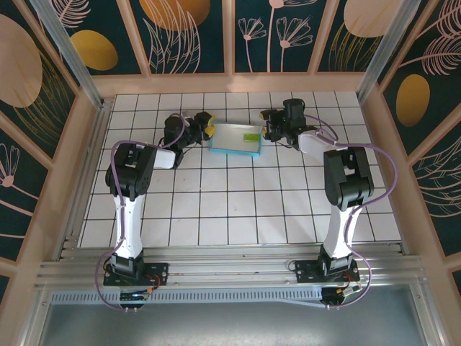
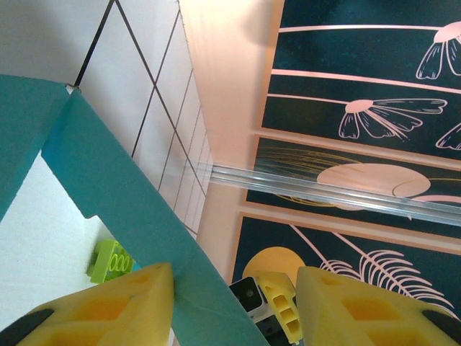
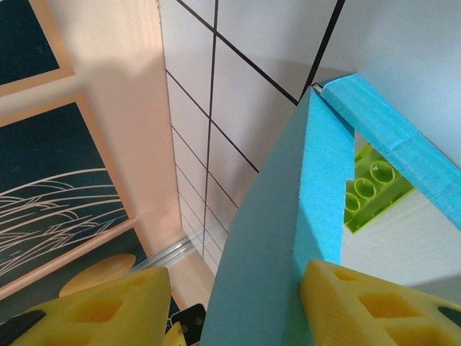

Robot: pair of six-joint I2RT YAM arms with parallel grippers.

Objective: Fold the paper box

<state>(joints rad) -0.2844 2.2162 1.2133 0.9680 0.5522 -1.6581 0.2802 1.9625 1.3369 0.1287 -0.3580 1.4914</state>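
The paper box point(image 1: 235, 140) lies on the tiled table as a shallow teal-walled tray with a white floor, between my two grippers. My left gripper point(image 1: 209, 130) is at its left end. In the left wrist view this gripper point(image 2: 234, 288) straddles the teal back wall point(image 2: 122, 187): the inner finger point(image 2: 122, 303) touches the wall, the outer one stands apart, so it is open. My right gripper point(image 1: 267, 131) is at the right end. It point(image 3: 236, 288) straddles the same wall point(image 3: 266, 216), with one finger point(image 3: 360, 303) against the inside face, and it is also open.
A small yellow-green studded brick point(image 1: 251, 135) lies inside the box near its right end, also seen as a brick point(image 2: 108, 261) and a brick point(image 3: 371, 187) in the wrist views. The wooden back wall point(image 1: 230, 83) stands close behind. White tiles point(image 1: 238, 202) stretch toward the arm bases.
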